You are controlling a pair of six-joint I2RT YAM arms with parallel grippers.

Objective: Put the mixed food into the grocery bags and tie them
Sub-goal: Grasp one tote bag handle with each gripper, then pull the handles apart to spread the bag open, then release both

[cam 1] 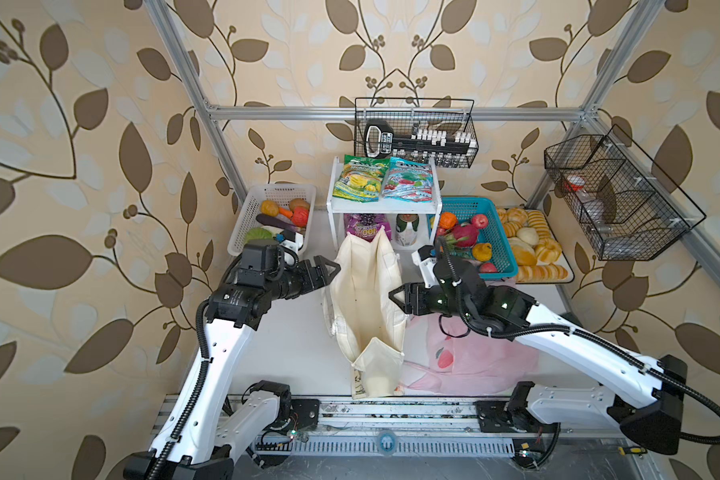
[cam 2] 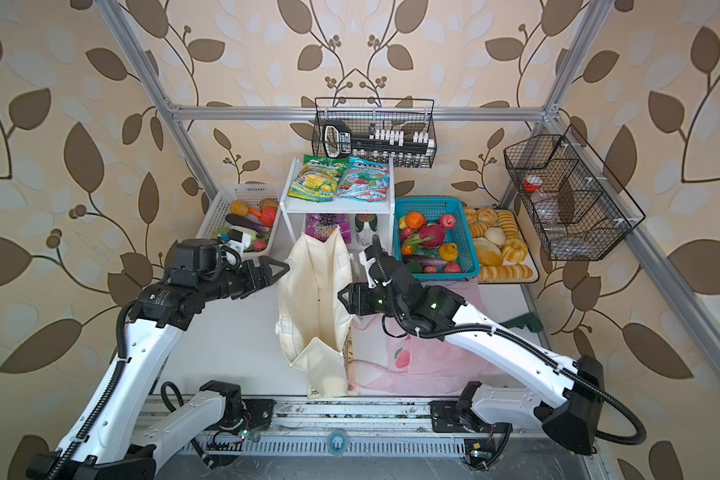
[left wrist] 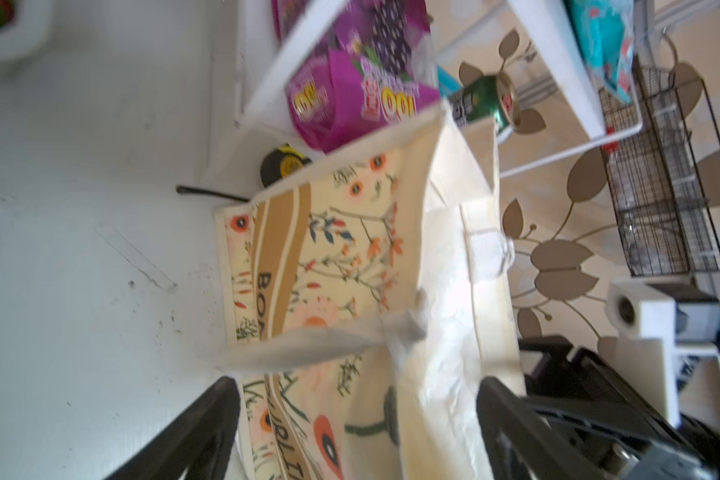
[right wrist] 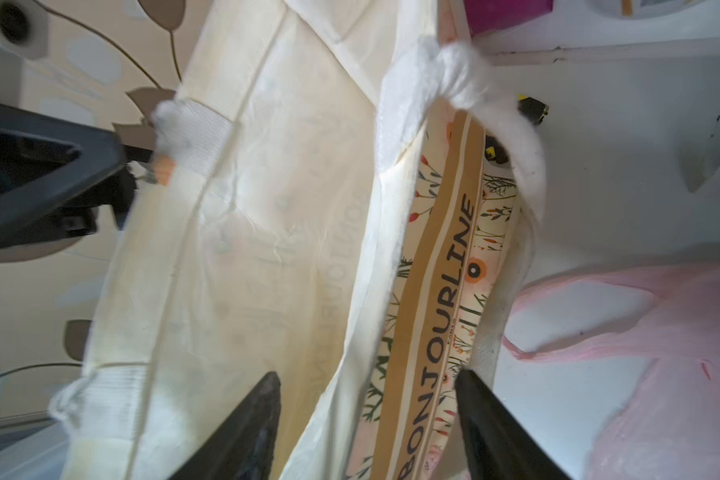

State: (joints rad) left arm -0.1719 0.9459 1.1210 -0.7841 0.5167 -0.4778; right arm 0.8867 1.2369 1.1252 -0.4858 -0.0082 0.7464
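The cream tote [cam 1: 366, 291] stands mid-desk [cam 1: 292, 340], mouth up, nothing visible inside; the pink bag [cam 1: 474, 357] lies flat beside it. The left gripper [cam 1: 331, 268] and right gripper [cam 1: 393, 296] straddle opposite walls, jaws apart, pinching nothing (fabric between them). Likely step: opening the mouth. Next, nip both rims and spread them.

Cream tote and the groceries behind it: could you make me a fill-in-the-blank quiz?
The cream tote bears the printed word ____.
On the white shelf, the teal-and-red snack packet lies beside a second packet, green and ____.
Under that shelf, the green drink can stands beside a lower packet, coloured ____.
Missing words: BONJOURLINE, yellow, purple.
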